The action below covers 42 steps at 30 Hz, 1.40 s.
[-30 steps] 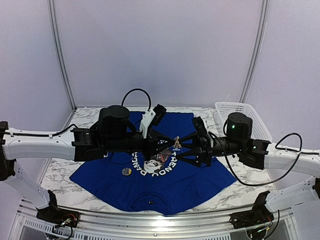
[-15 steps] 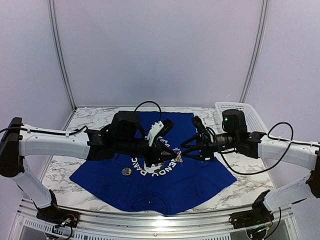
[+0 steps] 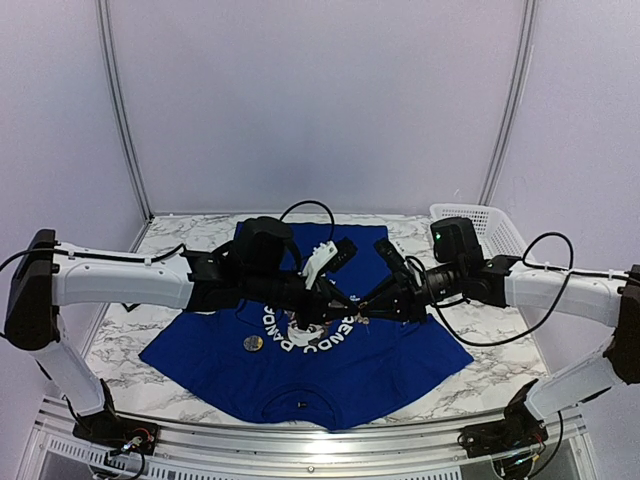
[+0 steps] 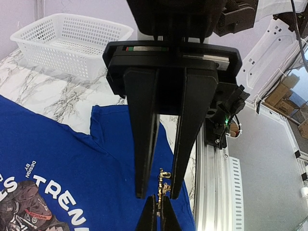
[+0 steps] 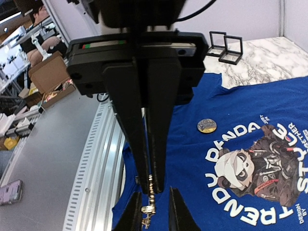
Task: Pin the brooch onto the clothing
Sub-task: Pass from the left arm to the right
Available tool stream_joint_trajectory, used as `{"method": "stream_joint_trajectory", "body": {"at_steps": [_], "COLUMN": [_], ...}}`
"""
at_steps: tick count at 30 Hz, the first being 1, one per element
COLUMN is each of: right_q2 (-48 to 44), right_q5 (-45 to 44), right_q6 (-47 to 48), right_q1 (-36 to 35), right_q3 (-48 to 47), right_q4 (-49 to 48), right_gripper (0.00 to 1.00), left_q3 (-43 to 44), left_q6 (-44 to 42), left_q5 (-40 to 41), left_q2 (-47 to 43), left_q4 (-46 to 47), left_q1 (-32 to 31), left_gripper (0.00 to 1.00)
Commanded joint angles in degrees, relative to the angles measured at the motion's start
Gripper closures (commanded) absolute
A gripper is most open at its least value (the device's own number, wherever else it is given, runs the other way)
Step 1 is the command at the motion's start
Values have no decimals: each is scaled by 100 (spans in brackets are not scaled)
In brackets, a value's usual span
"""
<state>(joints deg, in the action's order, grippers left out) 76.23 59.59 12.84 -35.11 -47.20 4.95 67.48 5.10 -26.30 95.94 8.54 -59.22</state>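
From the top external camera, the left end effector (image 3: 333,300) and the right end effector (image 3: 372,300) meet tip to tip over the panda print (image 3: 300,330) of the blue T-shirt (image 3: 400,350), which lies spread on the marble counter (image 3: 120,340). Compared with a second ago, both arms have dropped lower and drawn in, with the small brooch (image 3: 352,310) still held well above the cloth. In the left wrist view, the left end effector (image 4: 157,219) is pressed fully together on the near end of the gilt brooch (image 4: 163,180). The right end effector's long fingers (image 4: 144,144) stand either side of it with only a narrow gap left. The right wrist view shows the same from the other side. Its own jaws, much narrower than a second ago, flank the brooch (image 5: 147,208) with a sliver of space still showing, so a firm pinch cannot be confirmed. This looks like a second grip being taken to work the clasp, and the brooch is not yet pinned.
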Motion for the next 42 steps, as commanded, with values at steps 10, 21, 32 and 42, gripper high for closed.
{"method": "stream_joint_trajectory", "body": {"at_steps": [10,21,32,42], "right_q2": [-33,-125,-66,78], "right_q5": [-29,-237,-114,-144], "right_q6": [-229,-460,-918,-1618], "right_q1": [19,18,18,13], "right_q3": [158,224,290,553], "right_q4": [-299,-657,-1086,-1612], "right_gripper": [79,87,100,100], "left_q3": [100,72,46,19], "left_q6": [52,52,105,51], "left_q5": [-205,-285,-385,-219], "left_q2": [41,37,107,173], "left_q4": [120,115,184,219], "left_q1": [68,77,77,84], "left_gripper": [100,100,100,100]}}
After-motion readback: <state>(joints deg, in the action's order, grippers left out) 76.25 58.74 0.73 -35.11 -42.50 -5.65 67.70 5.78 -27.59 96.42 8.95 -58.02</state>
